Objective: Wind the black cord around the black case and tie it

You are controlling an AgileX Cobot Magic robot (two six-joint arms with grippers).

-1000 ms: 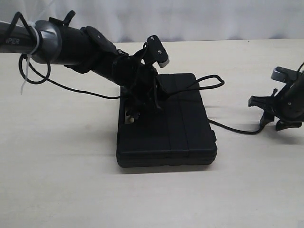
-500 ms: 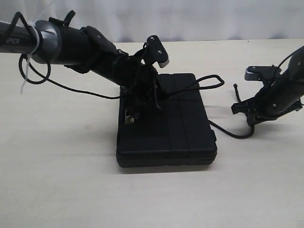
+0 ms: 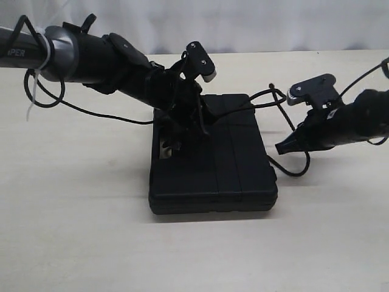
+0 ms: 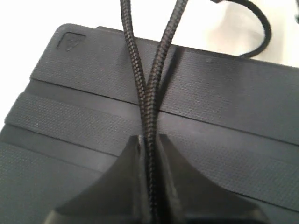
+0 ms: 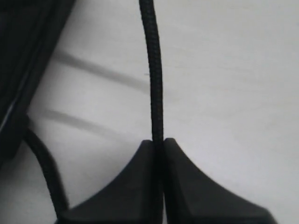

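On the pale table (image 3: 91,237), the black case (image 3: 213,170) is lying flat, with its hand hole on the side where our left arm is reaching in. We are hovering the left gripper (image 4: 148,142) low over the grooved lid near that handle end. Its jaws are pressing together on two strands of the black cord (image 4: 139,88). The two strands are leaving the fingertips side by side, then spreading apart as they are running across the lid toward its far edge. We are holding the right gripper (image 3: 281,148) just beside the case's right edge, off the case and above the bare table. Its jaws are squeezing closed on a single strand of the cord, which is running straight out from between the fingertips. In the exterior view the cord is forming a raised loop past the far right corner of the case. It is also sagging in a slack curve onto the table under our right gripper. We cannot tell whether the cord is passing beneath the case.
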